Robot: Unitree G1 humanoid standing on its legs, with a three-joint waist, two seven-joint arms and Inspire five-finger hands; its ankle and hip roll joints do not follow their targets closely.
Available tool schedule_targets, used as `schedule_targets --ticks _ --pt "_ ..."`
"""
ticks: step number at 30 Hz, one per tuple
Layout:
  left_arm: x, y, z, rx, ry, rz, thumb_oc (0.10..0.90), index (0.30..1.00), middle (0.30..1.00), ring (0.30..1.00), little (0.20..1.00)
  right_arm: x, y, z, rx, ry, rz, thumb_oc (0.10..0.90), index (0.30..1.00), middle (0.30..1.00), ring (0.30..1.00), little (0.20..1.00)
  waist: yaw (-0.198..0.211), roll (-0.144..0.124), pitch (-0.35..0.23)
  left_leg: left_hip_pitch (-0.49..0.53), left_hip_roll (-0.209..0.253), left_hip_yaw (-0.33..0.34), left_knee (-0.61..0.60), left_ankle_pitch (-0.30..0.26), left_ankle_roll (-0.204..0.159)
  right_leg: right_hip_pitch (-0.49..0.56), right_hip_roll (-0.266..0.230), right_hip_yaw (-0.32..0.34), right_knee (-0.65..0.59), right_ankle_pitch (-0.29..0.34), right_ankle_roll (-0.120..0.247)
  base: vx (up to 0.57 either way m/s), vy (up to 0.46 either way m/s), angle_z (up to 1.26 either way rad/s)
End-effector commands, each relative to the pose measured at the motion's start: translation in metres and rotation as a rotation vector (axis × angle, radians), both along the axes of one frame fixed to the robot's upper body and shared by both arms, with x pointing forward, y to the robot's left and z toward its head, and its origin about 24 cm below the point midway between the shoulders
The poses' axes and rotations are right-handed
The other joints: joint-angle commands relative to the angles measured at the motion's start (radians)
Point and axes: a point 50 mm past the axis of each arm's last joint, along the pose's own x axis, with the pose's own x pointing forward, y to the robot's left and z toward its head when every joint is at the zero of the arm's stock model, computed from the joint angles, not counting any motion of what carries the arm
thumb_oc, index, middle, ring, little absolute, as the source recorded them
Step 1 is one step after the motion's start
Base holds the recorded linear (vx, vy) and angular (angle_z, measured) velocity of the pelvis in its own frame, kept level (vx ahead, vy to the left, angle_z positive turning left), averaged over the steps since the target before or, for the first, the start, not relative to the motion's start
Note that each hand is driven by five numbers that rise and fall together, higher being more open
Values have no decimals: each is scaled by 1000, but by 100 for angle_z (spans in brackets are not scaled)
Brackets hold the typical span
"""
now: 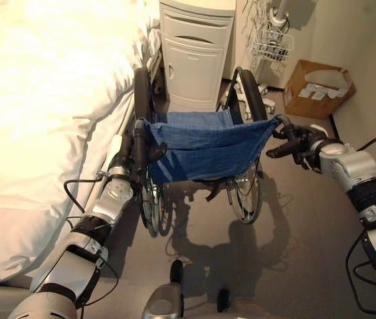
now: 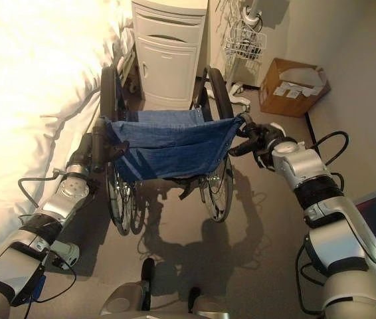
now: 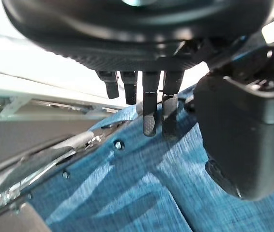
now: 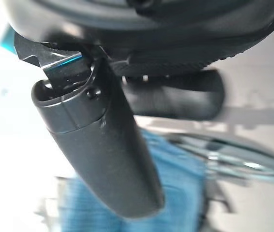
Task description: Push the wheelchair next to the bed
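Both hands [image 1: 127,159] [image 1: 294,143] open at wheelchair [image 1: 201,143] handles, bed [image 1: 42,100] alongside, cabinet [image 1: 194,53] ahead

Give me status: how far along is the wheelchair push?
Mostly done: the wheelchair already stands alongside the bed, its front close to the cabinet. In hand: the left hand and right hand are at its push handles. Left: only to draw the open hands away.

One wheelchair [image 1: 201,149], one bed [image 1: 42,100], one cabinet [image 1: 194,53], one cardboard box [image 1: 317,90], one wire basket [image 1: 272,45]
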Motion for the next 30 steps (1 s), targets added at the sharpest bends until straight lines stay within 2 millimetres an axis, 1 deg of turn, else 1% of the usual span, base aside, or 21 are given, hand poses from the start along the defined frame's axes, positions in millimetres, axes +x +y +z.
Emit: schedule_targets --ticks 1,2,3,4,5,6,7,11,15,17,18,19,22,23,24,25,27,28,29,30 --pt "-3 -22 0 -6 -103 -112 800 900 900 900 900 1 -18 78 -38 -326 -54 800 900 900 900 900 34 8 -180 46 -21 27 63 -210 2 -143 -41 -9 147 43 16 7 -40 -1" --pt "-5 -20 -4 -2 -92 -110 800 900 900 900 900 -1 -24 79 -33 -326 -66 800 900 900 900 900 33 4 -180 48 -19 27 61 -211 2 -143 -39 -9 145 43 16 0 0 0" --pt "-5 -20 -4 -2 -92 -110 800 900 900 900 900 -1 -24 79 -33 -326 -67 800 900 900 900 900 34 4 -181 48 -19 28 61 -211 2 -142 -39 -9 145 43 16 2 -52 1" --pt "-10 -19 -12 2 -67 -102 800 900 900 900 900 -4 -34 80 -15 -332 -91 800 900 900 900 900 33 -1 -181 50 -16 30 57 -211 2 -143 -36 -11 142 41 14 1 -35 1" --pt "-10 -19 -12 2 -67 -102 800 900 900 900 900 -4 -34 80 -15 -332 -91 800 900 900 900 900 33 -1 -182 50 -16 30 57 -211 2 -144 -36 -11 142 41 14 3 -68 0" --pt "-14 -14 -20 12 -42 -96 800 900 900 900 900 -7 -43 80 12 -339 -103 800 900 900 900 900 30 -7 -181 52 -13 33 56 -213 3 -143 -33 -10 140 38 11 5 -44 -3" --pt "-17 -12 -24 15 -29 -93 800 900 900 900 900 -9 -47 81 22 -343 -110 800 900 900 900 900 29 -9 -181 53 -12 35 55 -213 2 -143 -32 -11 141 37 10 4 -48 -5" --pt "-23 -5 -32 26 -1 -87 800 900 900 900 900 -15 -61 81 44 -349 -129 800 900 900 900 900 21 -13 -182 56 -9 41 54 -215 4 -148 -29 -10 150 36 9 8 -19 -13" --pt "-27 -2 -37 22 10 -79 800 900 900 900 900 -21 -74 70 44 -306 -140 800 900 900 900 900 14 -13 -181 58 -9 44 54 -218 4 -154 -28 -6 156 36 9 3 0 -4" --pt "-31 0 -42 23 20 -73 800 900 900 900 900 -26 -83 58 60 -284 -164 800 900 900 900 900 11 -14 -179 60 -6 46 54 -220 4 -158 -28 -3 157 38 9 -4 -22 -1" --pt "-35 3 -47 18 33 -63 800 900 900 900 900 -31 -90 46 88 -262 -172 800 900 900 900 900 9 -15 -178 59 -4 49 53 -222 4 -160 -27 -4 155 37 9 -8 -34 -1" --pt "-36 3 -48 19 35 -64 800 900 900 900 900 -32 -91 45 94 -259 -175 800 900 900 900 900 9 -15 -179 59 -4 49 53 -222 4 -161 -27 -4 155 37 9 -11 -41 -1" --pt "-44 8 -58 20 75 -48 800 900 900 900 900 -42 -102 21 121 -201 -208 800 900 900 900 900 5 -15 -177 58 0 53 53 -224 4 -166 -25 -2 152 35 9 -12 -29 -5" --pt "-51 12 -65 14 103 -30 800 900 900 900 900 -51 -111 6 158 -174 -226 800 900 900 900 900 3 -15 -176 58 2 56 49 -223 5 -168 -23 -1 148 34 8 -19 -49 -11" --pt "-53 13 -68 12 112 -24 800 900 900 900 900 -53 -113 -1 175 -165 -234 800 900 900 900 900 2 -14 -175 59 3 58 48 -224 6 -168 -22 -2 147 34 8 -19 -61 -11" --pt "-60 16 -76 10 141 -15 800 900 900 900 900 -60 -118 -14 221 -158 -256 800 900 900 900 900 2 -15 -173 60 6 62 45 -224 6 -169 -21 -3 144 34 8 -9 -47 -11" --pt "-68 19 -86 1 177 5 800 900 900 900 900 -68 -124 -31 271 -146 -282 800 900 900 900 900 1 -14 -171 62 7 68 43 -225 7 -170 -23 -8 140 35 9 -3 -56 -11" --pt "-76 22 -94 -14 210 30 800 900 900 900 900 -75 -127 -48 308 -123 -304 800 900 900 900 900 4 -14 -169 64 9 75 41 -226 6 -170 -24 -18 134 36 11 -3 -66 -8" --pt "-81 22 -99 -20 223 42 800 900 900 900 900 -79 -127 -58 323 -108 -313 800 900 900 900 900 6 -14 -166 66 12 82 39 -227 5 -171 -27 -29 133 39 14 -14 -87 -9" --pt "-91 25 -108 -30 253 70 800 900 900 900 900 -85 -128 -74 344 -76 -327 800 900 900 900 900 13 -15 -162 71 16 96 34 -227 4 -171 -33 -49 127 43 18 -27 -84 -18"
